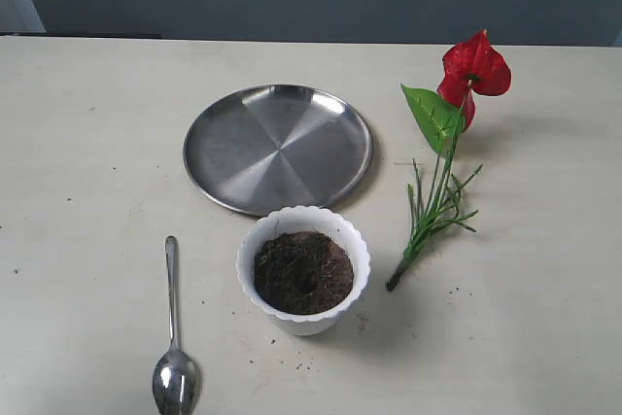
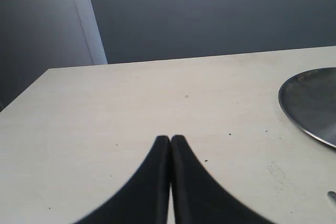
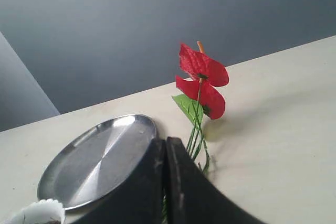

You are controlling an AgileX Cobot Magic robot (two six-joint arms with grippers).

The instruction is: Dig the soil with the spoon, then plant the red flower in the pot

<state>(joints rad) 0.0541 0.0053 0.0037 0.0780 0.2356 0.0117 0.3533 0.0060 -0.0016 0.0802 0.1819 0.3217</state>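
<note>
My left gripper (image 2: 170,141) & right gripper (image 3: 166,143) are both pinched closed, empty. Small shiny steel spoon (image 1: 172,323) lies flat beside white scalloped plastic pot (image 1: 249,269) of dark crumbly soil (image 1: 303,272); red anthurium flower (image 1: 474,70) on the other side. Prob best: open left jaws, straddle handle mid-length, squeeze square.

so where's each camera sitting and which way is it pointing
Exterior: above the table, looking down at plate, pot, spoon and flower; no robot part shows.
Left wrist: on the left arm, low, looking across the table to a grey wall; the shut left gripper shows.
Right wrist: on the right arm, low, looking past the shut right gripper at flower and plate.
Shared: the plate is in all three; the flower in exterior and right wrist.
</note>
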